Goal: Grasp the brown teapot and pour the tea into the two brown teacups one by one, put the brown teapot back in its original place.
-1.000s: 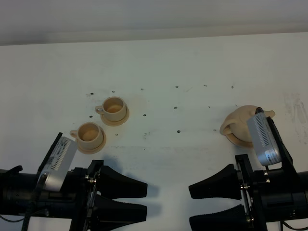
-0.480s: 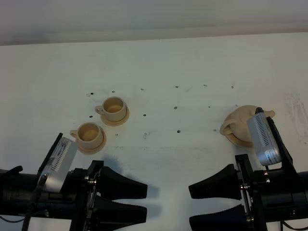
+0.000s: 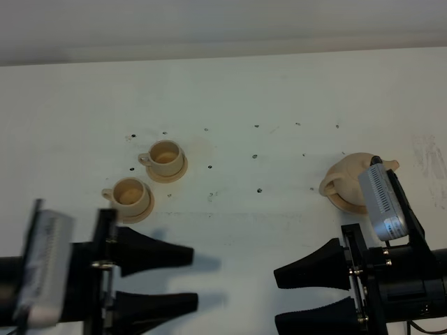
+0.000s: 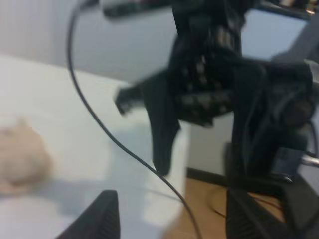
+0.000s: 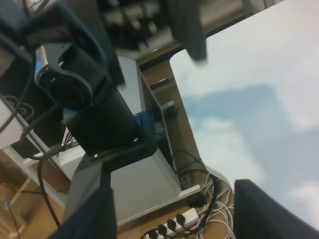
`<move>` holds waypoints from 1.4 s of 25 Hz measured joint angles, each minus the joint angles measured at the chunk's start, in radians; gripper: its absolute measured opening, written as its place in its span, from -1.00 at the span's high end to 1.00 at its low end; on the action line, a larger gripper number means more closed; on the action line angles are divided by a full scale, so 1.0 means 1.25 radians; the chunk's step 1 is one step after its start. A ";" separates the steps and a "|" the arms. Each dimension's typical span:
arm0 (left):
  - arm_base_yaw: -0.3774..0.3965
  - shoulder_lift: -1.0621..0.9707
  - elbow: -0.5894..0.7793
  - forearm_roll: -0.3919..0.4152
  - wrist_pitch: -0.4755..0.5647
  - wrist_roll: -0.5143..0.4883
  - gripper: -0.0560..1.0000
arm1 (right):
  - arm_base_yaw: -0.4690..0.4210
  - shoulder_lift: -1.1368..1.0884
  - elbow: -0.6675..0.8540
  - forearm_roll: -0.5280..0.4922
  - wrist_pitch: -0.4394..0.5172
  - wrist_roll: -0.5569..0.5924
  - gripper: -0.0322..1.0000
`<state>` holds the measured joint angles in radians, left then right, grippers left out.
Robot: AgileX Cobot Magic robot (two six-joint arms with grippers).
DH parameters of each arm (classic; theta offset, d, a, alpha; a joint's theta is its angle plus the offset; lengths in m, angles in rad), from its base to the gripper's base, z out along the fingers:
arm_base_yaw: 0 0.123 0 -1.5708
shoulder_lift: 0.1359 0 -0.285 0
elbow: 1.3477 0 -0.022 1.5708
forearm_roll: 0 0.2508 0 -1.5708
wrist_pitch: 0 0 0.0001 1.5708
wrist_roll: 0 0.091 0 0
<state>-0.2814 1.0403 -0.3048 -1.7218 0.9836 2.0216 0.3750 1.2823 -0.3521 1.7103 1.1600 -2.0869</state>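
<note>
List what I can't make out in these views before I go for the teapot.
Exterior high: the right arm's silver wrist camera covers the right half of the squat tan ceramic teapot.
Left wrist: blurred; a tan shape is cut off by the picture edge.
Right wrist: no teapot or cups in frame.

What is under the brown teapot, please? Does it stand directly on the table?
No. A flat tan saucer lies under the teapot; only its front-left rim shows. The right arm's camera covers the saucer's other side and the teapot's right side.
</note>
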 joint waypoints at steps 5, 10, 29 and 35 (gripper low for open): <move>0.000 -0.222 0.000 0.010 -0.165 -0.173 -0.01 | 0.000 0.000 0.000 0.019 -0.002 0.000 -0.10; 0.000 -0.432 0.001 0.130 -0.338 -0.417 -0.01 | 0.000 0.000 0.000 0.019 -0.016 0.005 -0.10; 0.000 -0.607 -0.194 1.180 -0.178 -1.585 -0.01 | 0.000 0.001 -0.042 0.024 -0.093 0.094 -0.10; 0.000 -0.607 -0.199 1.317 0.009 -1.665 -0.01 | 0.000 0.001 -0.050 0.024 -0.095 0.102 -0.10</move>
<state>-0.2814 0.2810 -0.5530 -0.0751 0.9954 -0.0602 0.3750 1.2832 -0.4145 1.7409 1.0415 -1.9593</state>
